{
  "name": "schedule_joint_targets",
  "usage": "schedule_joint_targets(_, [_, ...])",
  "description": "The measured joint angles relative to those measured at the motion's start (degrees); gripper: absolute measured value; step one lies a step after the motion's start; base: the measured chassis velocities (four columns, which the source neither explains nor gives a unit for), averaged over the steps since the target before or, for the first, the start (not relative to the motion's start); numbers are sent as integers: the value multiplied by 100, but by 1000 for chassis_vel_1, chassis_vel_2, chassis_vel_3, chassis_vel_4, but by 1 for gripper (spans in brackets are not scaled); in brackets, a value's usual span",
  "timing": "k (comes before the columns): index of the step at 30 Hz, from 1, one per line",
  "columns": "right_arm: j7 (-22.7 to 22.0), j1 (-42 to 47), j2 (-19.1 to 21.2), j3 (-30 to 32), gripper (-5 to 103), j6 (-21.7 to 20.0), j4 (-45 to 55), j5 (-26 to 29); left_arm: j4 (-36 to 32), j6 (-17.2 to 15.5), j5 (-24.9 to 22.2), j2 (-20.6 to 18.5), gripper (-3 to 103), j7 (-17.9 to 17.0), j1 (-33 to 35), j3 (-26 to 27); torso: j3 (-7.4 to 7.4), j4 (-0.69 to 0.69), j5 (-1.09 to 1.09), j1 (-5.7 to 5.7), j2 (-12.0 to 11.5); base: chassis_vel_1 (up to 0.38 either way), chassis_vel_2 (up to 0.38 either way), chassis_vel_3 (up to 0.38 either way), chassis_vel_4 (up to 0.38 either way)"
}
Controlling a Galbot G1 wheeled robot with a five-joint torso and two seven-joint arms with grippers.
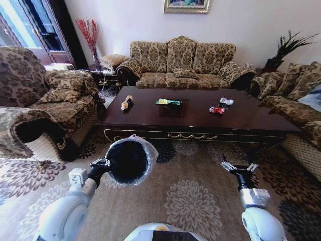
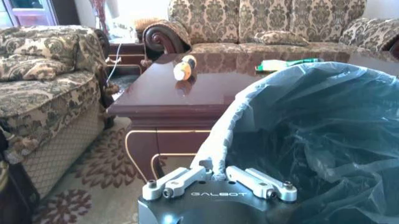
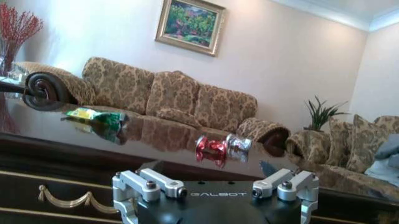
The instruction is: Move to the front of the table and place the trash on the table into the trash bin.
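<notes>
Your left gripper is clenched on the lined trash bin, mouth facing up, ready for drops. Your right gripper hangs released. 4 trash items lie on the table: tan-orange bottle, green-yellow wrapper, red wrapper, silver wrapper.

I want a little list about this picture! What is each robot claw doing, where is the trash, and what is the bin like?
left claw: shut on the trash bin rim, holding it up before the table
right claw: open, empty, before the table
trash bin: black, white bag liner
tan-orange bottle: lying on the table, left end
green-yellow wrapper: lying mid-table
red wrapper: on the table, right part
silver-white wrapper: just behind the red one
</notes>
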State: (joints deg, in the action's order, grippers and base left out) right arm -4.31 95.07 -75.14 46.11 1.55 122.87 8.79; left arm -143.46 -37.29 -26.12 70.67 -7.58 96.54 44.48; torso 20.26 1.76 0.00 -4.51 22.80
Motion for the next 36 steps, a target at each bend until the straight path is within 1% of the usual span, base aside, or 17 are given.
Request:
schedule_joint_targets(2, [-21, -5, -1, -6, 100, -11, 19, 1, 0, -26, 0, -1, 0, -1, 1, -1, 20, 0, 0, -12, 33, 0, 0, 0, 0])
schedule_joint_targets(5, [-93, 0, -10, -13, 100, 10, 34, 1, 1, -120, -2, -22, 0, 5, 8, 10, 91, 1, 0, -63, 153, 0, 0, 0, 0])
schedule_joint_targets(10, [-82, 59, -11, 39, 100, 28, 38, 1, 3, -202, -73, -68, 0, 15, 12, 32, 147, 0, 0, -99, 248, 0, 0, 0, 0])
schedule_joint_targets(12, [-77, 72, -14, 71, 100, 40, 38, 5, 7, -220, -75, -92, 0, 19, 13, 44, 187, 0, 0, -130, 319, 0, 0, 0, 0])
schedule_joint_targets(21, [-73, 123, -51, 63, 100, 41, 56, -43, 24, -222, -84, -77, 0, 30, 33, 39, 315, 0, 0, -204, 519, 0, 0, 0, 0])
schedule_joint_targets(23, [-73, 122, -65, 41, 100, 42, 56, -76, 32, -221, -85, -74, 0, 30, 34, 39, 361, 0, 0, -232, 595, 0, 0, 0, 0])
schedule_joint_targets(29, [-76, 98, -86, -6, 100, 47, 56, -125, 37, -211, -87, -78, 0, 26, 43, 54, 428, 0, 0, -281, 713, -47, 39, 32, -44])
schedule_joint_targets(33, [-78, 84, -89, -23, 100, 55, 56, -137, 37, -209, -84, -79, 0, -6, 45, 57, 488, 0, 0, -324, 817, -126, 131, 135, -137])
schedule_joint_targets(36, [-78, 69, -83, -27, 100, 140, 28, -135, 37, -206, -77, -72, 0, -26, 44, 57, 532, 0, 0, -355, 886, -188, 227, 220, -189])
